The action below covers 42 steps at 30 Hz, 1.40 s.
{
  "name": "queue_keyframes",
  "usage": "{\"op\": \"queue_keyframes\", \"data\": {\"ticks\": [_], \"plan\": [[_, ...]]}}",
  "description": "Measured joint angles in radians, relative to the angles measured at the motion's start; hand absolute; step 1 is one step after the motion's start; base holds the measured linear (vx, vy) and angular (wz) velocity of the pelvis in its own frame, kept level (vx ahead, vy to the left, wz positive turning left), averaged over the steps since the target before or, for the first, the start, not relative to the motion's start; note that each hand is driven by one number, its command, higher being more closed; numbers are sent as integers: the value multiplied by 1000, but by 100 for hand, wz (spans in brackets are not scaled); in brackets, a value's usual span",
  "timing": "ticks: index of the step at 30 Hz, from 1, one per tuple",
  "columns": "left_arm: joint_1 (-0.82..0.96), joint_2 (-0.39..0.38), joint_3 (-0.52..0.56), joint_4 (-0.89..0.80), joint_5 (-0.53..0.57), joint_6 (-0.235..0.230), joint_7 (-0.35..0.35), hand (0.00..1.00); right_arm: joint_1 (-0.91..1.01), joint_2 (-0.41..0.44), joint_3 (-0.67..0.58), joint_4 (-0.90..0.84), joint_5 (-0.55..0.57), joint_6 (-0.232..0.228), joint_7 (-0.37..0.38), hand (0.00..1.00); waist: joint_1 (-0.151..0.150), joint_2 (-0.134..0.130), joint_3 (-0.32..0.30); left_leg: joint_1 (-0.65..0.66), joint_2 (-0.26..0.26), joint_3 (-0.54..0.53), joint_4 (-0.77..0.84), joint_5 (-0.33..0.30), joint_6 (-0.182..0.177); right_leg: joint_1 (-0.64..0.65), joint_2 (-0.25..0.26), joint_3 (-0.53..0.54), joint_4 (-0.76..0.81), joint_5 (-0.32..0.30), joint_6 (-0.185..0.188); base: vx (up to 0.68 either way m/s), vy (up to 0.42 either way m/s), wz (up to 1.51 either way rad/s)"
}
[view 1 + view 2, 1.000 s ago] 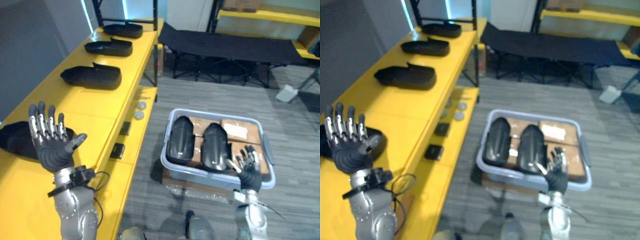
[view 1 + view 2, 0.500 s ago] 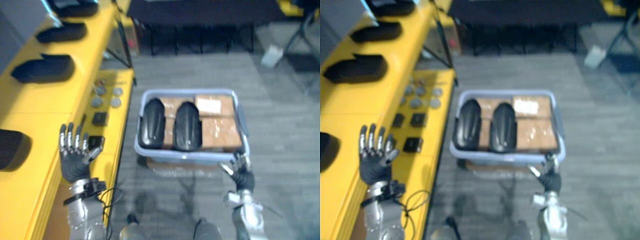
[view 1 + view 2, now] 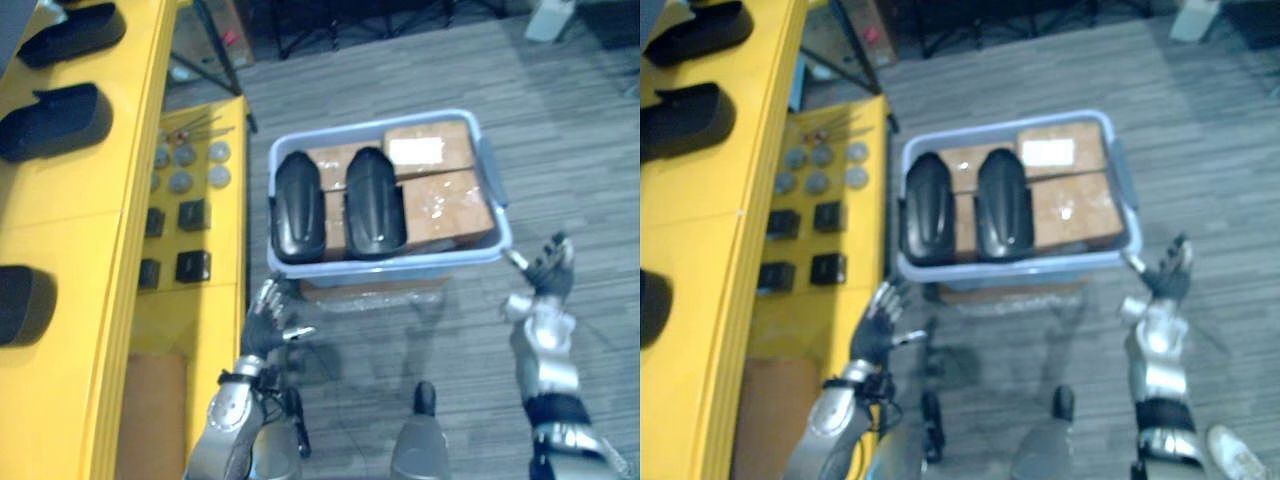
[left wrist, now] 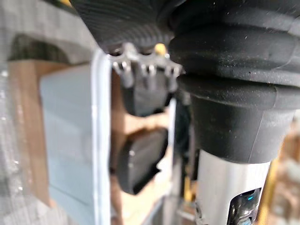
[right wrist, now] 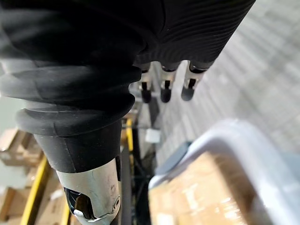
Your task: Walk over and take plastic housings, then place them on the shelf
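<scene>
1. While neither hand holds anything, the left hand (image 3: 266, 325) hangs with its fingers loosely spread and the right hand (image 3: 549, 270) is raised with its fingers straight. Both are unclenched and empty.
2. Between them sits the grey-blue bin (image 3: 400, 268). The left hand is at about 7 o'clock from the bin's centre, just short of the front wall. The right hand is at about 4 o'clock, off the front right corner and not touching it.
3. Inside the bin, two black plastic housings lie side by side in the 9 o'clock half, rounded backs up. The left housing (image 3: 299, 205) lies against the side wall and the right housing (image 3: 374, 203) is close beside it. Cardboard boxes (image 3: 448, 205) fill the 3 o'clock half.
4. The step in hand looks like the reach into the bin. It should go best if the robot squares up to the front wall, then brings a hand over the rim from above.
5. The smooth curved shells will probably slip under a pinch on the crown. Fingers down one long edge and the thumb down the other should hold better. Finger room looks tight between the two shells and against the boxes.
6. At 9 o'clock from the bin runs the yellow shelf (image 3: 70, 200), where shelved housings (image 3: 50, 120) lie in a row with bare yellow between them. A carried housing belongs in such a gap. The lower ledge (image 3: 215, 300) carries black blocks (image 3: 191, 213) and round discs (image 3: 180, 182), so a swinging arm should pass above them.
</scene>
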Motion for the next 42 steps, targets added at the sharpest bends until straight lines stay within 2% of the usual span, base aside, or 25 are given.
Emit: {"op": "queue_keyframes", "data": {"ticks": [2,8,10,14,16,20,23,28,30,32,34,37,42], "plan": [[-4,2,-26,13,0,-3,0,0,-98,-43,38,75,0,0,-17,0,17,11,9,-18,-4,-20,1,6,2,-6,-1,-14,0,5,-2,-61,15,23],[-18,2,-121,78,2,-26,3,0,-309,-129,125,232,0,1,-35,0,49,18,47,-58,-11,-49,4,21,10,-23,-4,-48,1,25,-11,-33,11,16],[-23,1,-155,123,2,-45,7,0,-370,-167,162,288,12,23,-25,0,59,23,56,-69,-23,-58,6,22,12,-27,-14,-53,2,29,-15,-11,34,12],[-26,-1,-184,146,1,-55,24,0,-434,-206,193,351,19,49,-2,0,74,36,71,-87,-32,-79,20,22,13,-40,-23,-64,17,29,-15,-13,18,9],[-25,-2,-192,157,-1,-63,35,0,-448,-211,193,359,19,52,4,0,79,40,78,-98,-33,-88,26,22,13,-42,-23,-75,20,29,-15,-31,-4,7],[-27,-4,-228,199,-11,-80,45,0,-502,-211,212,398,17,96,6,0,92,52,84,-106,-35,-92,33,22,13,-50,-25,-78,25,29,-15,-13,-2,1],[-28,-37,-237,221,-12,-88,47,0,-552,-225,233,440,-1,128,26,0,102,75,95,-116,-36,-95,37,25,16,-60,-27,-80,35,28,-15,-42,-6,0],[-28,-53,-281,243,-46,-106,76,0,-582,-228,279,502,-55,200,93,0,119,79,96,-136,-37,-97,41,31,15,-87,-29,-80,44,27,-15,-13,-6,-2],[-38,-64,-292,258,-48,-119,81,0,-597,-241,280,513,-63,229,94,0,127,92,102,-149,-37,-105,53,30,15,-93,-29,-84,53,26,-16,-31,-11,6],[-39,-73,-304,264,-48,-128,83,0,-610,-244,282,532,-81,257,101,0,148,95,102,-160,-39,-105,58,31,16,-106,-33,-87,59,25,-17,-44,-12,4],[-39,-73,-318,264,-48,-131,83,0,-610,-244,282,549,-99,277,112,0,155,96,102,-172,-41,-115,67,31,16,-107,-34,-97,62,25,-17,-29,-11,11],[-39,-73,-337,274,-48,-132,90,0,-613,-244,303,551,-124,284,115,0,162,96,102,-185,-46,-126,71,33,18,-112,-37,-106,65,24,-18,-32,-5,12],[-39,-75,-348,311,-50,-132,119,0,-638,-244,332,575,-170,310,116,0,191,99,100,-196,-48,-129,72,34,19,-125,-41,-111,77,19,-22,-1,-3,1]]}}
